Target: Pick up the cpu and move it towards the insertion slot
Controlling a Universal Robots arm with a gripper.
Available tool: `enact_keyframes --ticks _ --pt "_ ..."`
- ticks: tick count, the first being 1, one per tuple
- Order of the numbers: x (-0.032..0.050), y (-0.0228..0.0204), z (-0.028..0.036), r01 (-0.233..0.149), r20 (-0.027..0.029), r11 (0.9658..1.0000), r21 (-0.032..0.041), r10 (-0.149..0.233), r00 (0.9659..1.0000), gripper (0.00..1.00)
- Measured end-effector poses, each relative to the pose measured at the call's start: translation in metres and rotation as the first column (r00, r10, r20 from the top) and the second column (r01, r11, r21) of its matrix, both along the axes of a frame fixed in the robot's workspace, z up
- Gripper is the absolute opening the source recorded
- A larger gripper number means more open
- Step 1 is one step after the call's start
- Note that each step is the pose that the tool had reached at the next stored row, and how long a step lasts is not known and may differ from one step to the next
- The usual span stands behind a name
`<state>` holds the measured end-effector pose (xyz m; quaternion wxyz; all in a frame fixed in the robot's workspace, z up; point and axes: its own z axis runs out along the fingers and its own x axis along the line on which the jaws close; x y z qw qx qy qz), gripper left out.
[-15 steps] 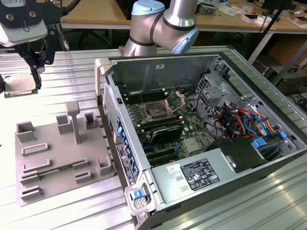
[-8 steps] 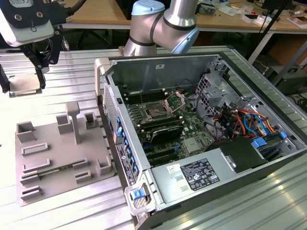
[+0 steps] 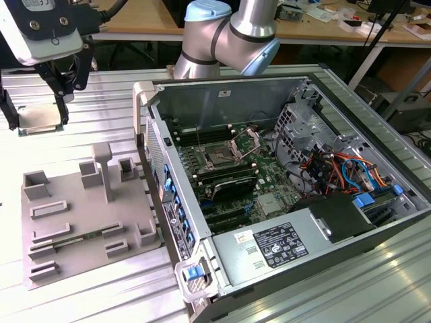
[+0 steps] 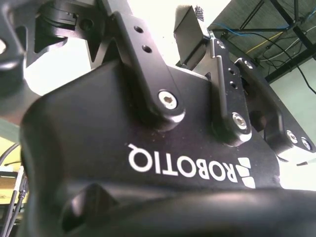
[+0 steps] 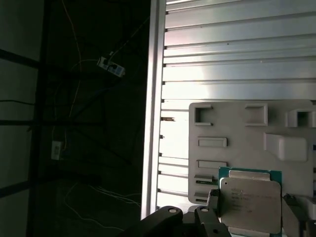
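The cpu (image 5: 249, 203) has a dull, silvery metal top, smooth and satin rather than mirror-bright, over a green board edge. The gripper (image 3: 36, 116) is black with a soft sheen; in the second wrist view its screw heads (image 4: 168, 100) are bright polished steel. The fixture (image 3: 87, 215) is matt grey plastic. The table (image 3: 101, 87) is ribbed bare aluminium, glaring where light strikes. The case (image 3: 222, 101) is flat grey sheet metal. The insertion slot (image 3: 221, 156) is dark, with a shiny metal frame, on a green circuit board (image 3: 269, 202). The arm (image 3: 252, 27) is smooth silvery metal with pale blue caps.
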<state>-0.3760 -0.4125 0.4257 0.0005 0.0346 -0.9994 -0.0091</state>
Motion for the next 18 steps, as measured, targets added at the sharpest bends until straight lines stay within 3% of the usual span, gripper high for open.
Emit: enact_keyframes --ticks 18 --pt "0.0095 0.0 -0.0018 0.0 -0.0001 1.0 -0.0001 0.0 1.0 0.53"
